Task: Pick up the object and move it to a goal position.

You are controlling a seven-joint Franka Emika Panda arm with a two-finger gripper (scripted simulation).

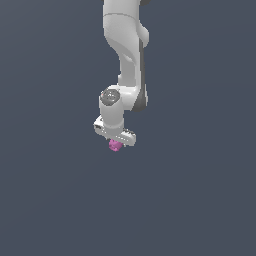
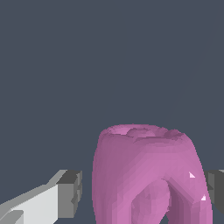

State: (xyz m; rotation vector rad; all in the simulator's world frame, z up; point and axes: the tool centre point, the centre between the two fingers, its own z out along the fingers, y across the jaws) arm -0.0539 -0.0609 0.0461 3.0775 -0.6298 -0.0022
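The object (image 1: 115, 145) is a small pink-magenta lump that shows just under my white gripper (image 1: 117, 142) in the exterior view. In the wrist view the object (image 2: 148, 175) is large and stands between my two fingertips, with a shallow dent on its upper face. One grey fingertip (image 2: 70, 192) stands a narrow gap away from the object's side. The other fingertip (image 2: 216, 188) is at the object's opposite edge, mostly cut off by the frame. The jaws straddle the object, open.
The white arm (image 1: 127, 55) comes down from the top of the exterior view. Around it there is only a plain dark grey-blue surface (image 1: 200, 200).
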